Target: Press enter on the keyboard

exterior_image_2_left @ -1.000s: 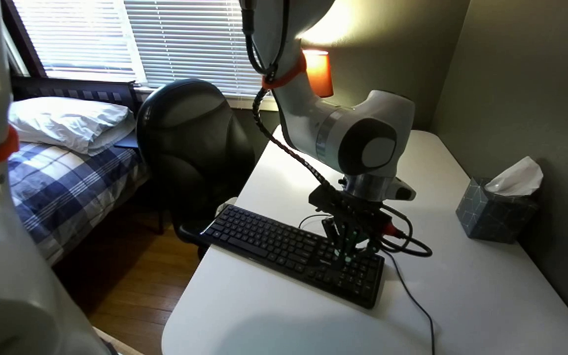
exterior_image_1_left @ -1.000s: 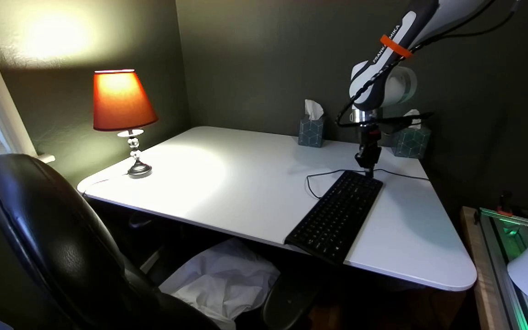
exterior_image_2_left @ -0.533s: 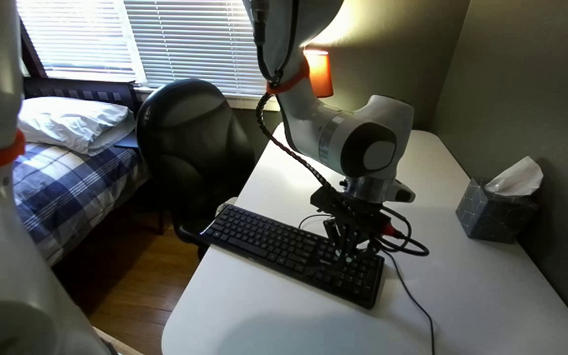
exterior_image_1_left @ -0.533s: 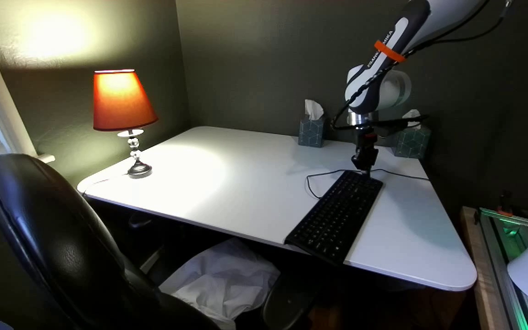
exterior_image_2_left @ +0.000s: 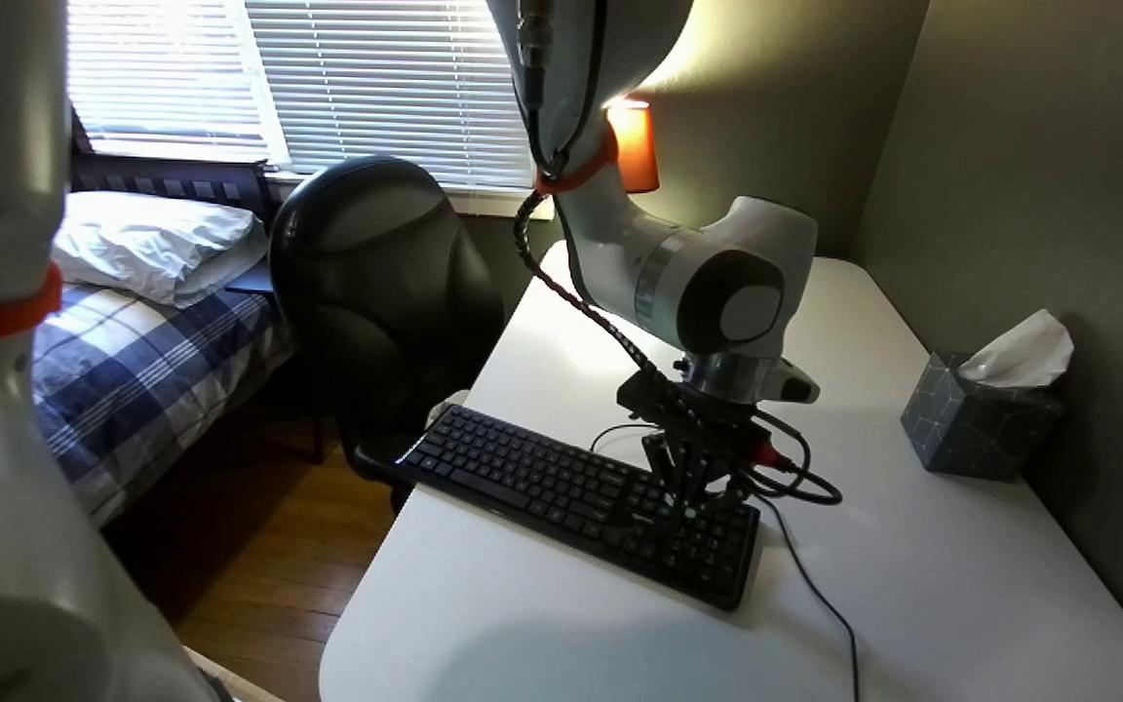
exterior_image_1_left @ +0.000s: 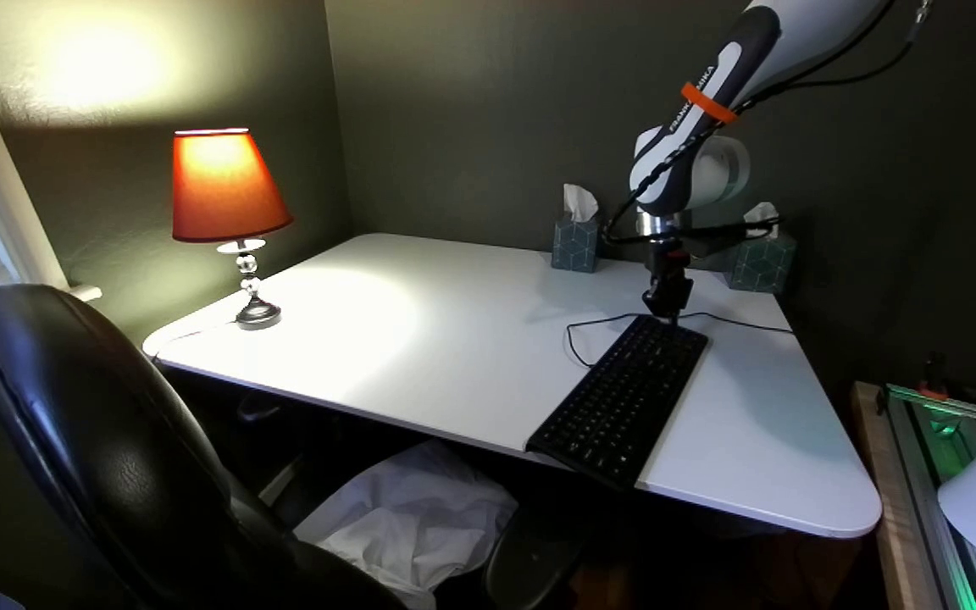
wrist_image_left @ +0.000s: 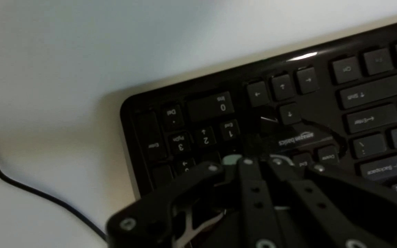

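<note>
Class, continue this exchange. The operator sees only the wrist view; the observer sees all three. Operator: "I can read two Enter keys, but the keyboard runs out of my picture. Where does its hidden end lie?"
Observer: In both exterior views, that end of the keyboard reaches slightly past the edge of the desk.
Operator: What stands near that end, off the desk?
Observer: A black chair, by that same side.
Operator: Is anything switched on to light the desk?
Observer: Yes, a lamp with an orange-red shade is lit; both exterior views show it.
</note>
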You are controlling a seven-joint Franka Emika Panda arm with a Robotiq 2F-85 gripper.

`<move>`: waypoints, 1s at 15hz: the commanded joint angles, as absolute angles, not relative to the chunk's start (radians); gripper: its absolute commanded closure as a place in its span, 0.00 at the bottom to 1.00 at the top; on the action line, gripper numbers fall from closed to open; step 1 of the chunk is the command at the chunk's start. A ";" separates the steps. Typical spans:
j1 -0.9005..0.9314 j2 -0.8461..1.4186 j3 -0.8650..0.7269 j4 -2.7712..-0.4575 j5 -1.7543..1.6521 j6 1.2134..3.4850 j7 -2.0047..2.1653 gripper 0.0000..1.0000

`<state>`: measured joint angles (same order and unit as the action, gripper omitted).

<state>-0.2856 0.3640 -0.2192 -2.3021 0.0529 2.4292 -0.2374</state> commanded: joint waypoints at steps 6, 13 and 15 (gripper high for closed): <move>-0.301 0.417 -0.199 -2.255 0.069 2.426 -0.205 1.00; -0.300 0.445 -0.196 -2.231 0.067 2.415 -0.190 1.00; -0.300 0.451 -0.195 -2.224 0.067 2.412 -0.185 1.00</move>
